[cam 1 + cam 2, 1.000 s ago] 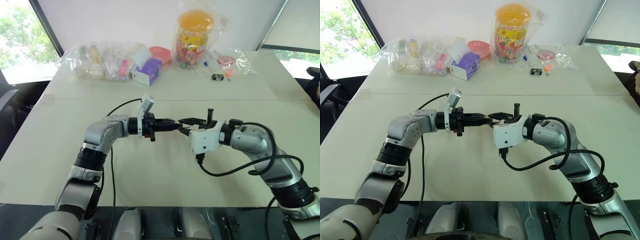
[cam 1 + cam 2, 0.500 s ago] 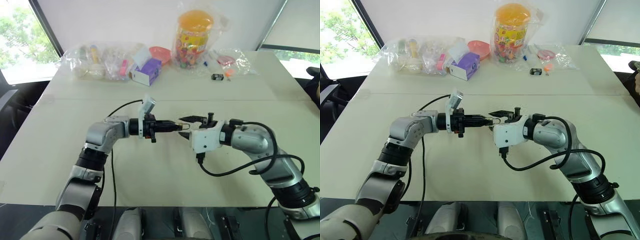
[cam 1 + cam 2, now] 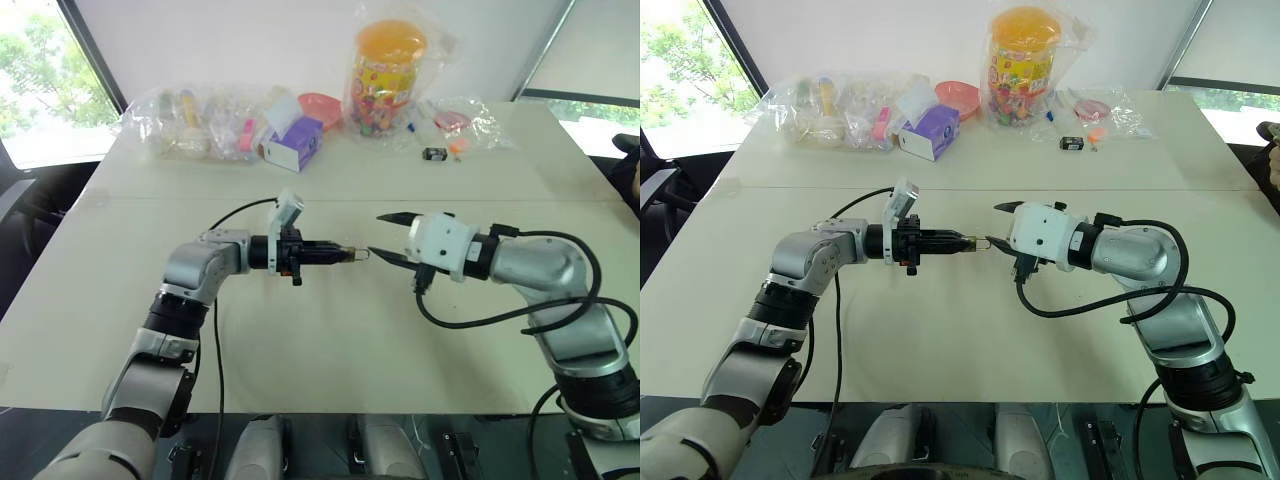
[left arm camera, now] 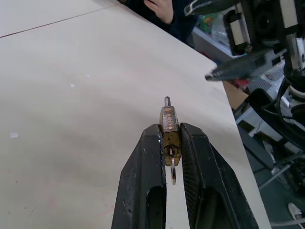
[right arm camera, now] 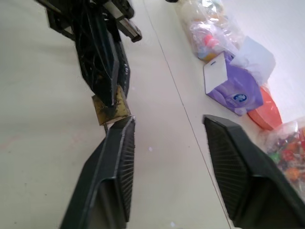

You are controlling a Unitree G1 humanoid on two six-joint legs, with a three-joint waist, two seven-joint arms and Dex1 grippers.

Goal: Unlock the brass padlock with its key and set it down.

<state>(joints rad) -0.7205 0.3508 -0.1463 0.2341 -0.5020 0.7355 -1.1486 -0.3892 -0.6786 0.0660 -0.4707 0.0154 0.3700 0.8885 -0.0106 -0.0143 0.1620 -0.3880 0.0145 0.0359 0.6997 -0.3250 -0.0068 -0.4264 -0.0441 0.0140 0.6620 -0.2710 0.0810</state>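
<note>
- The left end effector [image 4: 171,143] is held above the pale surface [image 3: 300,340], pointing sideways toward the right arm, its two black fingers closed tight on the brass padlock [image 4: 169,128].
- The brass padlock is clamped edge-on between those fingertips, clear of the surface, with its thin silvery shackle sticking out past the tips. The key sits in its keyhole.
- The right end effector [image 3: 390,237] faces the left one from the other side, its two black fingers spread wide apart and holding nothing.
- In the right wrist view one of those fingers [image 5: 116,162] sits just beside the padlock's brass body; whether it touches cannot be told.
- At the far edge of the surface lie clear plastic bags of small items [image 3: 195,125], a purple and white box [image 3: 293,143], an orange-pink bowl [image 3: 322,105], a tall jar with an orange lid [image 3: 388,75], and a small black box [image 3: 434,154].
- A person's hand [image 4: 162,8] shows beyond the surface's edge in the left wrist view.
</note>
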